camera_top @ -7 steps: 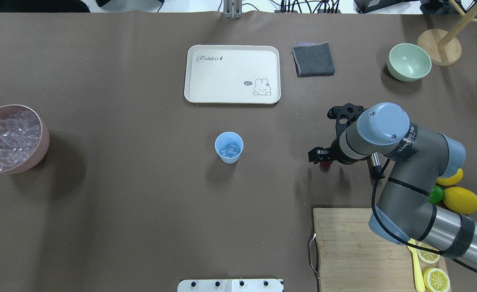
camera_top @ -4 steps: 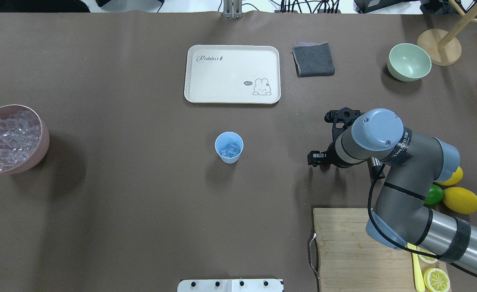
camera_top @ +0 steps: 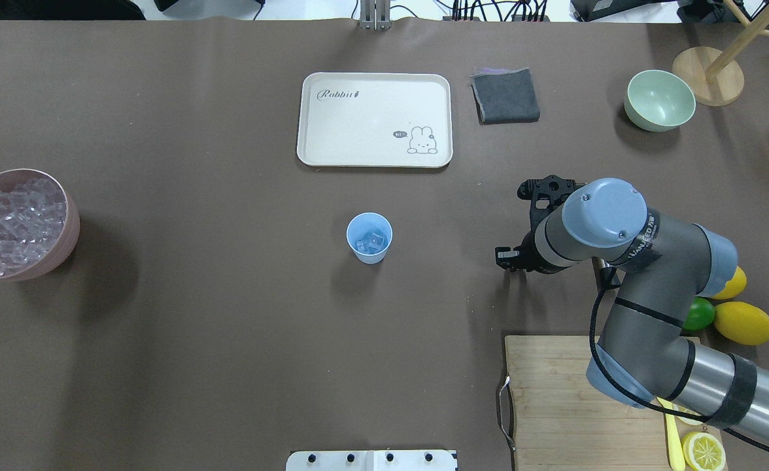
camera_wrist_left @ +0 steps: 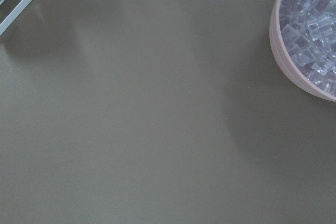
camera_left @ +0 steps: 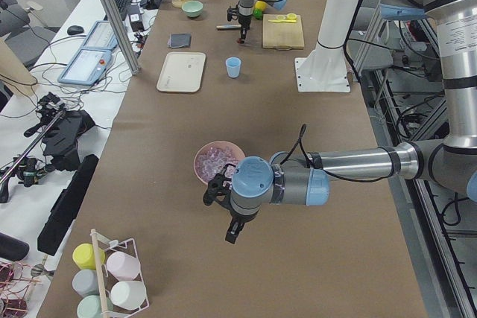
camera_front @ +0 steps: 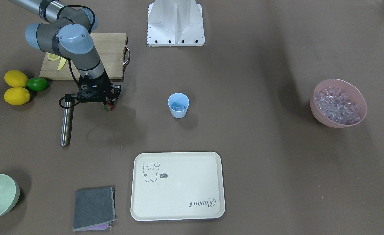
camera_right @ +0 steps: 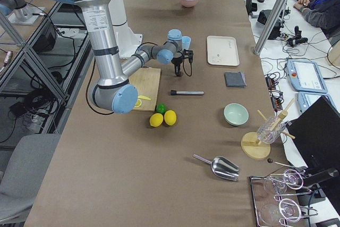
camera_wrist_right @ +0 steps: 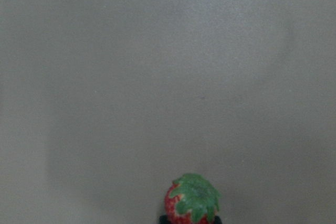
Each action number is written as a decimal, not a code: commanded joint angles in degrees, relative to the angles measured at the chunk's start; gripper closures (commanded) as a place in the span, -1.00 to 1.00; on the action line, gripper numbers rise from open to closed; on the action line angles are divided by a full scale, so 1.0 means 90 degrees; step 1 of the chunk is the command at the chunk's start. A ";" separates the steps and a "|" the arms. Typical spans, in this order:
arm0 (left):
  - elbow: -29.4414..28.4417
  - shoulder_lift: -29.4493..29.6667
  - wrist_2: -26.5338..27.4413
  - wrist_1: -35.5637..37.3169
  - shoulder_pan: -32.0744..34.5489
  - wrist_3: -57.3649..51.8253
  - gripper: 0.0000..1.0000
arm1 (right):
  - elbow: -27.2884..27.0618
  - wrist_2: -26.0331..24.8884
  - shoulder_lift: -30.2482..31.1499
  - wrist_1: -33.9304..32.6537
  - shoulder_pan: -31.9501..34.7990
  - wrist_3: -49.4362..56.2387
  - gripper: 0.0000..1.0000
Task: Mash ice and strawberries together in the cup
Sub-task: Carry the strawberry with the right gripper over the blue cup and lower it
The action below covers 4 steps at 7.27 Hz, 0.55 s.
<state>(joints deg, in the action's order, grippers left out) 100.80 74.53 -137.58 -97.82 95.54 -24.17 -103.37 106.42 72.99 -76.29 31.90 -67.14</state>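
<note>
The light blue cup (camera_top: 369,237) stands mid-table with a few clear ice cubes (camera_top: 370,244) in it; it also shows in the front view (camera_front: 178,105). My right gripper (camera_front: 107,104) is shut on the small red strawberry (camera_front: 107,107), which has a green top, and holds it at the table top, well to the right of the cup as seen from overhead. The right wrist view shows the strawberry (camera_wrist_right: 191,200) at its bottom edge. From overhead the gripper (camera_top: 512,256) hides it. My left gripper (camera_left: 231,223) hangs by the pink bowl; I cannot tell if it is open.
A pink bowl (camera_top: 64,242) full of ice stands at the far left. A metal rod (camera_front: 66,124) lies near the right gripper. A cream tray (camera_top: 375,160), a grey cloth (camera_top: 505,96), a pale green bowl (camera_top: 659,99), a cutting board (camera_top: 554,392), lemons (camera_top: 743,322) and a lime (camera_top: 700,315) lie around.
My right arm has shifted a little to the left and its gripper has just closed on the strawberry. From overhead the strawberry is now hidden under the gripper. The cup has not moved.
</note>
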 commanded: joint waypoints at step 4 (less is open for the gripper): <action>0.0011 0.0020 0.0003 0.0000 0.0000 0.0000 -0.99 | -0.0233 -0.0710 -0.1456 0.0000 -0.0116 0.0174 1.00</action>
<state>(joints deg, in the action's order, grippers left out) 100.87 74.61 -137.55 -97.82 95.54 -24.17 -105.31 101.56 63.91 -76.36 31.30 -66.27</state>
